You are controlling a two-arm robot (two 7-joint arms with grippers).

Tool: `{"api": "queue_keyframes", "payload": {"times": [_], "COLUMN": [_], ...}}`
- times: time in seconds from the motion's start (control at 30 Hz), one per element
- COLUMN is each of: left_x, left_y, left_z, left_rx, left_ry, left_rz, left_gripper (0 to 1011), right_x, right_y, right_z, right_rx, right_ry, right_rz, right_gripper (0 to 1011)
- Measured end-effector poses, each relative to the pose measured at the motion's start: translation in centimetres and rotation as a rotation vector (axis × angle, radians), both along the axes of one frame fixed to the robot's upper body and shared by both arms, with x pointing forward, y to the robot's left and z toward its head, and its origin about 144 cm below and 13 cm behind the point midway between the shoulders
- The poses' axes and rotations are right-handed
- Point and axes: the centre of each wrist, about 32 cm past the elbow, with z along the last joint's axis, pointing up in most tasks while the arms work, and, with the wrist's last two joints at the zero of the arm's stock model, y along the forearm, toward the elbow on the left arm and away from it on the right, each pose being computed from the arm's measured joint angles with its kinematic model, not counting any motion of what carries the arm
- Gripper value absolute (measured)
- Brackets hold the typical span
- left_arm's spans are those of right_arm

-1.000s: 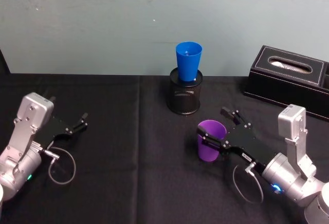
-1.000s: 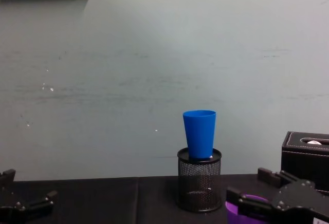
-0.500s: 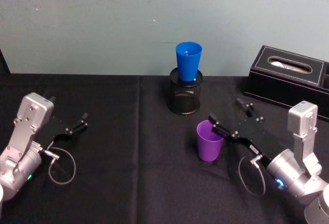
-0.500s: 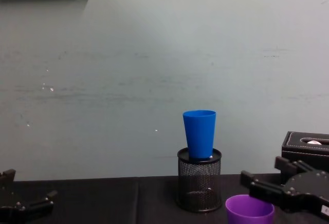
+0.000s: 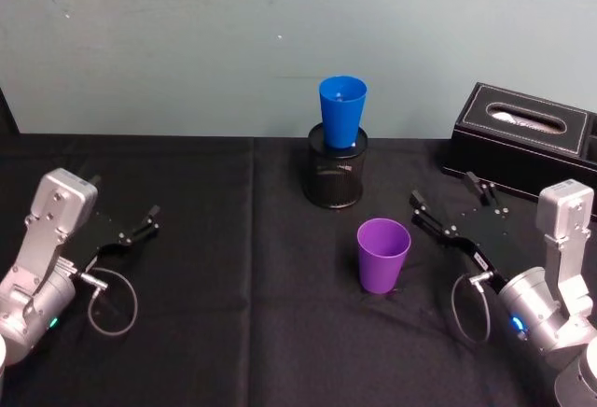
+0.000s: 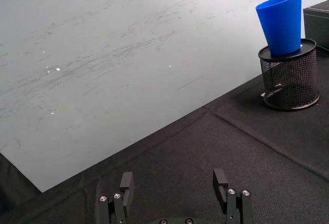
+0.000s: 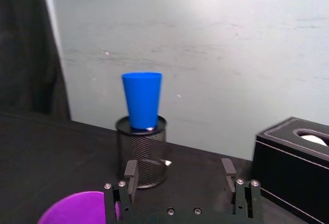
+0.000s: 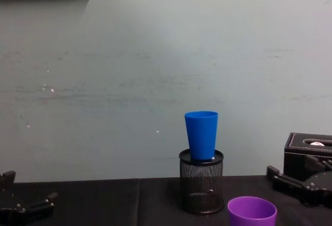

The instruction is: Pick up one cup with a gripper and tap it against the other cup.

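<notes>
On my far left, the left gripper [image 5: 140,223] sits low over the black tablecloth [image 5: 224,314]. Its two fingers are spread apart with nothing between them. It is well away from both cups.

Next, near the middle at the back, I see a black wire-mesh pen holder [image 5: 335,178] standing close to the pale green wall [image 5: 187,43]. The blue cup [image 5: 341,112] stands upright on top of it, with its bottom resting on the holder and its wide top sticking up high. From the chest view the blue cup [image 8: 201,135] looks straight, not tipped.

A little to the right and closer to me is the purple cup [image 5: 383,255]. It stands upright on the tablecloth by itself, open end up. It is in front of the pen holder and apart from it. Nothing is touching it.

Just to the right of the purple cup is the right gripper [image 5: 454,205]. Its fingers are wide open and hold nothing. The near finger points toward the purple cup but there is a gap between them. In the right wrist view the purple cup's rim [image 7: 77,208] shows off to one side of the open fingers, not between them.

Farthest right, at the back, is a black tissue box [image 5: 522,141].
</notes>
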Motion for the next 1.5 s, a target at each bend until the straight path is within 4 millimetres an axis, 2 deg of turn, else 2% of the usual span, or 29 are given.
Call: {"api": "queue_keyframes", "payload": {"times": [0.8, 1.5], "left_x": [0.0, 0.0], "left_y": [0.0, 0.0], "left_z": [0.0, 0.0], "left_rx": [0.000, 0.000], "left_ry": [0.000, 0.000], "left_rz": [0.000, 0.000], "left_gripper": [1011, 1012], "right_x": [1.2, 1.3], "right_y": [-0.7, -0.7], "right_z": [-1.7, -1.7], "right_rx": [-0.041, -0.041], "right_ry": [0.104, 0.106], "right_rz": [-0.103, -0.102], "right_gripper": [1003, 1003]}}
